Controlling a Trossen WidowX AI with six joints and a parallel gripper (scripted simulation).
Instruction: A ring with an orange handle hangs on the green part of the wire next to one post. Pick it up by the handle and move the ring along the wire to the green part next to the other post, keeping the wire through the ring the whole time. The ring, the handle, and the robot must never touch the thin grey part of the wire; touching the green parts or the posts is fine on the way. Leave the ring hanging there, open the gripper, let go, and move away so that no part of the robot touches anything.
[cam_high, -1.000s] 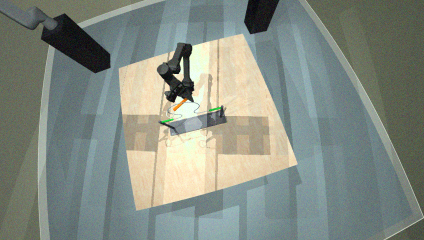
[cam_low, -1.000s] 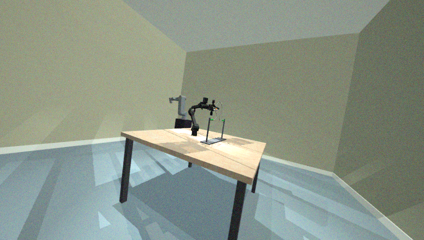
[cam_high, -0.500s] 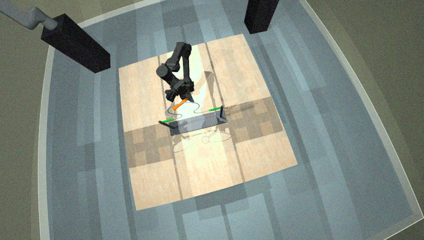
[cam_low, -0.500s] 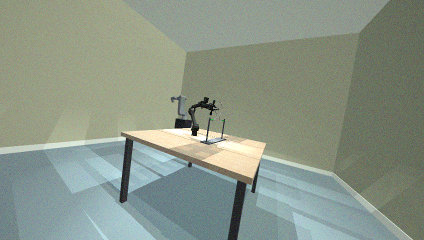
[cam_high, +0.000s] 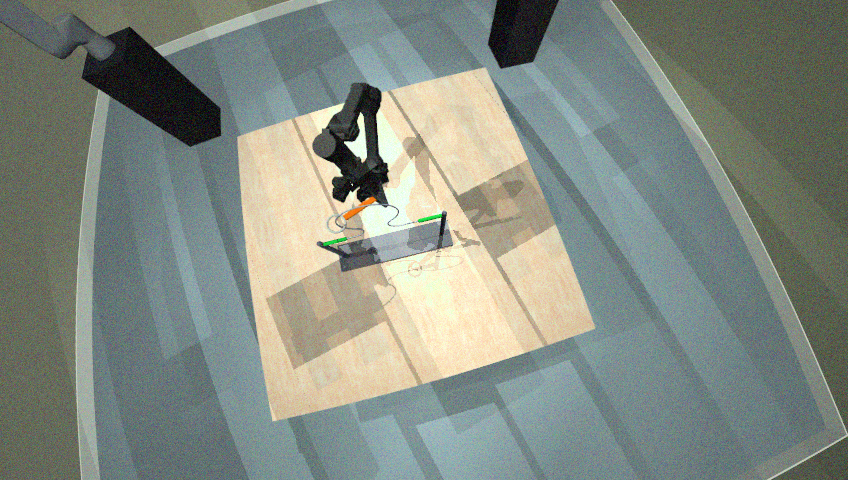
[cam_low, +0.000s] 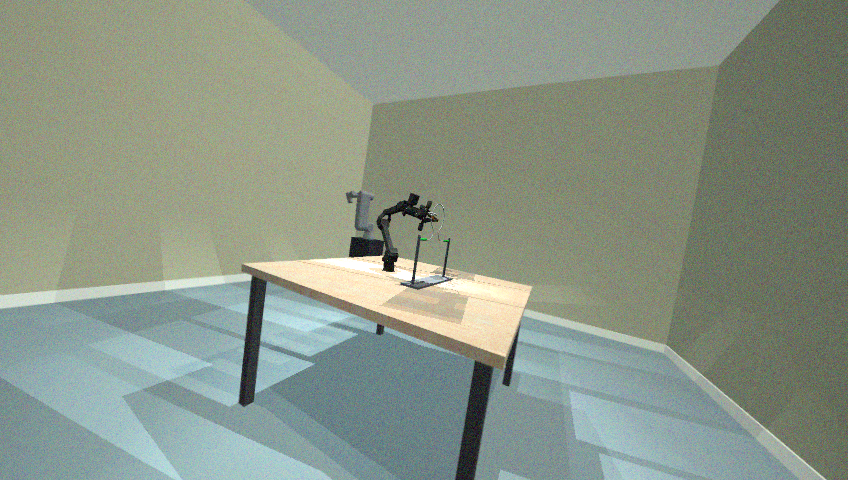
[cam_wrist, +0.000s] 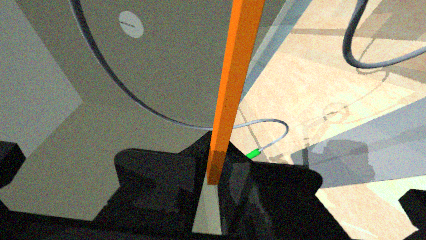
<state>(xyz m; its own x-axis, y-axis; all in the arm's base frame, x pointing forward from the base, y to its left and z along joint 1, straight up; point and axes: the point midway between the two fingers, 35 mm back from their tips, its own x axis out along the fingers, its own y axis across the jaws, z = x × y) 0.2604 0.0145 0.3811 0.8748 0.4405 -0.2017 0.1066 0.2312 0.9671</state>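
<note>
Handle (cam_high: 360, 209) (cam_wrist: 231, 85) sat clamped in the gripper (cam_high: 379, 200) (cam_low: 435, 219) (cam_wrist: 214, 135); its ring (cam_high: 327, 224) was out over the wire's grey bends, nearer the table's (cam_high: 309, 380) (cam_low: 357, 300) left edge in the top view. Careful going meant turning the ring square to each bend, wire centred. Wide room lay toward the bottom edge.

— What surrounds the wooden table (cam_high: 476, 333) (cam_low: 333, 291)?
— Plain olive-beige walls (cam_low: 535, 166), with a white baseboard (cam_low: 601, 331) at their foot, and a floor (cam_high: 196, 380) (cam_low: 357, 386) of blue-grey colour.
— And the light?
— It falls in bright patches on the tabletop, between darker shadows. The table legs (cam_low: 252, 342) are black.
</note>
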